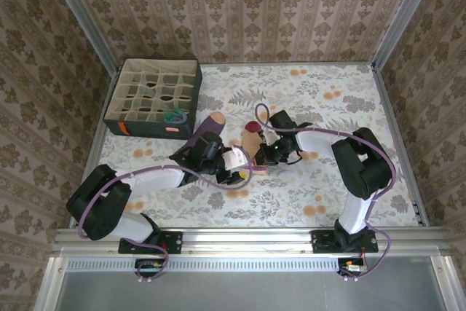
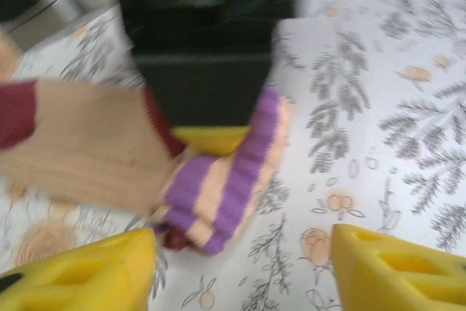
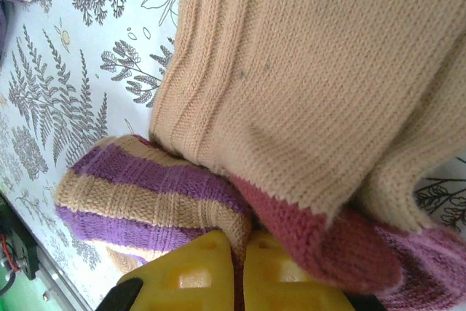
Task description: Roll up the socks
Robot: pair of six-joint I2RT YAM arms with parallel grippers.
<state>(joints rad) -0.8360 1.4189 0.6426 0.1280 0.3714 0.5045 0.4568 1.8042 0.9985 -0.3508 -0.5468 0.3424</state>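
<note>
The peach sock (image 1: 253, 140) lies mid-table, and its body (image 3: 313, 71) looks wide and flat in the right wrist view. Its purple-and-peach striped cuff (image 2: 218, 187) is bunched into a fold on the table. My right gripper (image 3: 240, 271) is shut on this cuff where it meets the maroon edge (image 3: 306, 231). My left gripper (image 2: 240, 267) is open just short of the cuff, its yellow fingertips (image 2: 80, 271) apart with bare table between them. In the top view the two grippers meet, left (image 1: 237, 170) and right (image 1: 263, 154). A purple sock (image 1: 207, 129) with a tan toe lies under the left arm.
A dark grid-compartment box (image 1: 127, 125) stands at the back left, with a blue-green sock roll (image 1: 175, 116) at its near right corner. Papered walls and metal rails close in the table. Floral tablecloth (image 1: 328, 100) lies open to the right and back.
</note>
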